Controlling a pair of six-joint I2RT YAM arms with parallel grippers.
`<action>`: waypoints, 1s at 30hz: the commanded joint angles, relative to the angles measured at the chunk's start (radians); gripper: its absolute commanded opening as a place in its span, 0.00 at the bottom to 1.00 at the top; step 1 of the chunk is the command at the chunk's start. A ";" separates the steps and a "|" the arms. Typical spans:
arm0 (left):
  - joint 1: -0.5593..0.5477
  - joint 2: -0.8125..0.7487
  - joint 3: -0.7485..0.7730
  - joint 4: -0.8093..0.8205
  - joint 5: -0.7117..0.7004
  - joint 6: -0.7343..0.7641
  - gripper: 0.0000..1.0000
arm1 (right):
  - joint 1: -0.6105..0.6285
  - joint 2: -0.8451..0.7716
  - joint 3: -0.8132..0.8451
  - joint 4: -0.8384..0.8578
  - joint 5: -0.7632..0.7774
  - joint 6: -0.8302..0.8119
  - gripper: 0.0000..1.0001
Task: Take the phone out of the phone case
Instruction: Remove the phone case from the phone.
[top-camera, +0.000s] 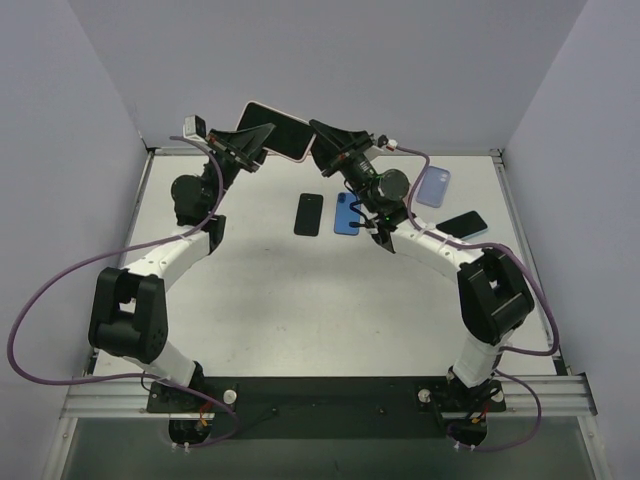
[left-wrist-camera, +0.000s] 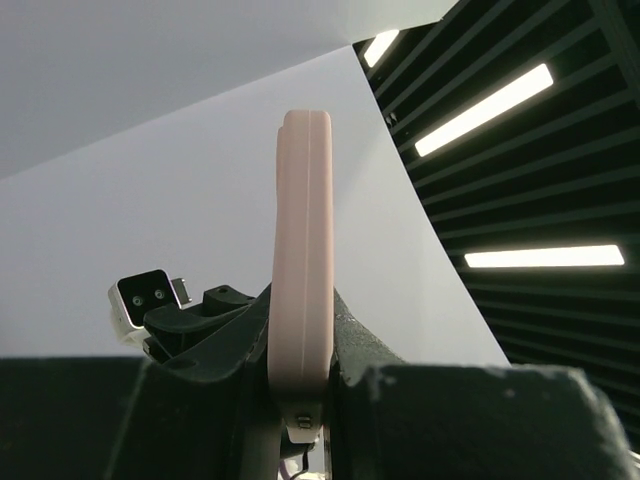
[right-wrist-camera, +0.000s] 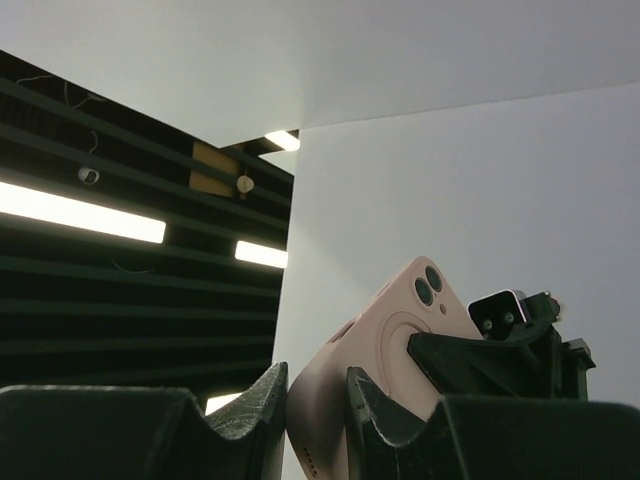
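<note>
A phone (top-camera: 281, 126) in a pale pink phone case (top-camera: 299, 155) is held up in the air over the back of the table, between both arms. My left gripper (top-camera: 257, 141) is shut on the case's left end. In the left wrist view the case (left-wrist-camera: 302, 250) stands edge-on between that gripper's (left-wrist-camera: 302, 372) fingers. My right gripper (top-camera: 319, 141) pinches the right end. In the right wrist view its (right-wrist-camera: 317, 402) fingers sit on either side of a bottom corner of the case (right-wrist-camera: 395, 335), whose back, ring and camera lenses face that camera.
On the table lie a black phone (top-camera: 309, 213), a blue phone (top-camera: 347, 212), a lavender case (top-camera: 433, 185) and another black phone (top-camera: 462, 224) at the right. Grey walls close in the back and sides.
</note>
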 joint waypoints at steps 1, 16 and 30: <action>-0.076 -0.076 0.114 0.480 0.043 -0.102 0.00 | 0.017 0.046 0.031 0.360 0.126 0.329 0.00; -0.119 -0.123 0.203 0.480 -0.029 -0.078 0.00 | 0.060 0.109 0.057 0.360 0.172 0.346 0.00; -0.147 -0.154 0.056 0.483 -0.038 -0.095 0.00 | 0.012 0.116 -0.119 0.360 0.089 0.247 0.00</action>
